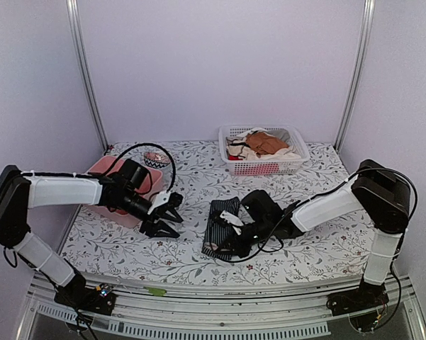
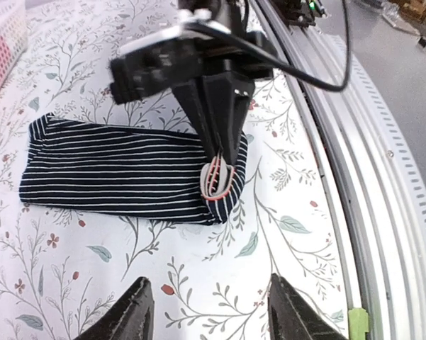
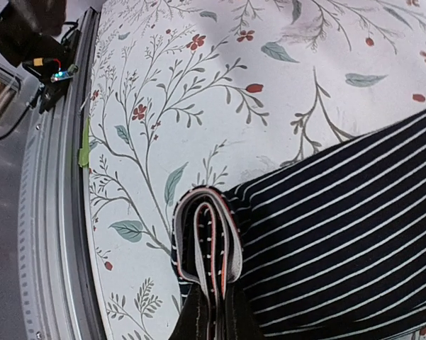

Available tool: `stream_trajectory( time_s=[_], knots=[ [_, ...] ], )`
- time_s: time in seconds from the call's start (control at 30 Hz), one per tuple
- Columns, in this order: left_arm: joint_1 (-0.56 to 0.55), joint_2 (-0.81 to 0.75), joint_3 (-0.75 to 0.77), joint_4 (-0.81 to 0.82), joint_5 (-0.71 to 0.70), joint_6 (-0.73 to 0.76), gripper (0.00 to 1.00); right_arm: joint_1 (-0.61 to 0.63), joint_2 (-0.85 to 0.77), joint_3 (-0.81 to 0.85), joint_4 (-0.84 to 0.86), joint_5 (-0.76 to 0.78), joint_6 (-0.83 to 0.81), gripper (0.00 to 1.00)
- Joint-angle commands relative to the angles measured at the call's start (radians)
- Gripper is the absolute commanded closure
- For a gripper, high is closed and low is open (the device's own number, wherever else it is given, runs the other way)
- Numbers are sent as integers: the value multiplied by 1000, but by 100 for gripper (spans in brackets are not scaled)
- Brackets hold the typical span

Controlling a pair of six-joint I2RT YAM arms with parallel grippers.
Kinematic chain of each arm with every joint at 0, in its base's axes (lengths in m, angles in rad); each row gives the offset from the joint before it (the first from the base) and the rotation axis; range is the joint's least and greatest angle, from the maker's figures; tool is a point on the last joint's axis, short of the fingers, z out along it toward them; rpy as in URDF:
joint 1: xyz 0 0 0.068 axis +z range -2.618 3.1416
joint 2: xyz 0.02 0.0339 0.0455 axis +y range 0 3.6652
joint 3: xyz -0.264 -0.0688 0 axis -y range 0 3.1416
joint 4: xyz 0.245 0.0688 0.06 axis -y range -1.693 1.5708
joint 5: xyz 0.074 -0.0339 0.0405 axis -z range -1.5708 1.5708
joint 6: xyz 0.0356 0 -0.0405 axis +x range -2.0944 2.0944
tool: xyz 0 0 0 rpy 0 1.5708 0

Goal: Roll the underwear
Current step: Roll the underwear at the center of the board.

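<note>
The underwear point(image 1: 222, 219) is dark navy with thin white stripes and lies folded into a long strip on the floral cloth at mid-table. My right gripper point(image 1: 225, 246) is shut on its near end, where the waistband point(image 3: 204, 234) is curled into a first small turn between my fingers point(image 3: 198, 322). The left wrist view shows the strip point(image 2: 106, 170) with the right gripper point(image 2: 223, 159) pinching that curled end point(image 2: 216, 183). My left gripper point(image 1: 171, 217) is open and empty, hovering to the left of the underwear, its fingertips point(image 2: 136, 312) apart over bare cloth.
A white basket point(image 1: 264, 167) of orange-brown and cream garments stands at the back. A pink tray point(image 1: 103, 170) sits at the left, with a small patterned item behind it. The metal rail point(image 2: 383, 212) with green tape point(image 2: 356, 322) runs along the near table edge.
</note>
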Motion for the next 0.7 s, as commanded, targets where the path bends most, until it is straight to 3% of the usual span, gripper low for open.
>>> stream_trajectory(
  time_s=[0.0, 0.27, 0.47, 0.67],
  knots=[
    [-59, -106, -146, 286, -125, -32, 45, -86, 94, 38, 5, -273, 171, 100],
    [-240, -123, -301, 572, -352, 118, 45, -169, 279, 193, -88, -466, 284, 100],
    [-310, 26, -250, 702, -445, 152, 47, -182, 365, 284, -219, -499, 277, 100],
    [-358, 140, -191, 706, -498, 191, 51, -184, 386, 295, -228, -500, 295, 100]
  ],
)
